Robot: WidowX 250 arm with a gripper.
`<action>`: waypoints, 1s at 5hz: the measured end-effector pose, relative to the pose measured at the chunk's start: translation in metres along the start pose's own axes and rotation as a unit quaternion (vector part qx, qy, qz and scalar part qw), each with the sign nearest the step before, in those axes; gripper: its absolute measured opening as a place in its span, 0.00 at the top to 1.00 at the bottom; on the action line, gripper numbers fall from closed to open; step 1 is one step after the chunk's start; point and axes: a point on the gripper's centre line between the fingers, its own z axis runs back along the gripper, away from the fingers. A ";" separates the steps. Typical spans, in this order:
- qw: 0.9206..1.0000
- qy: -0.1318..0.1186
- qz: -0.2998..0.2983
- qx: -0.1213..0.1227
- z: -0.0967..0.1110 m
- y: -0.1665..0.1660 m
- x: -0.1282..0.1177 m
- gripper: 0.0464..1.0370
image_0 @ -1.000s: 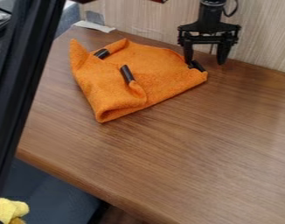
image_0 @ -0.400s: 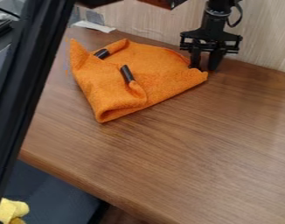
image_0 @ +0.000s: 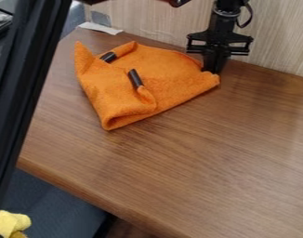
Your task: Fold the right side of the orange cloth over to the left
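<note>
Camera view, gripper: the gripper (image_0: 214, 69) has its fingers drawn together at the near-wall corner of the cloth, looks like it's pinching the edge.
Orange cloth: the orange cloth (image_0: 173, 72) is crumpled on the table (image_0: 185, 162), spreading left and toward the camera from the fingertips.
Feel: I'd guess light, floppy and grippy, nothing fragile; it'll probably sag and drag.
Where to grab: that raised corner right at the fingertips seems good, a proper fold between the fingers.
Since the earlier frames: fingers were wide apart and higher, now lower and closed up; cloth's barely budged.
</note>
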 end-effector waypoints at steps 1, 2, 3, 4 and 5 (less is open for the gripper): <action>1.000 0.004 0.002 -0.004 0.001 -0.002 -0.001 0.99; 1.000 0.009 0.007 -0.023 0.010 -0.008 -0.005 0.99; 0.999 -0.008 0.011 -0.043 0.035 -0.008 -0.007 0.99; 0.999 -0.018 0.024 -0.032 0.061 0.004 -0.009 0.99; 0.997 -0.016 0.051 -0.061 0.080 0.031 -0.013 0.99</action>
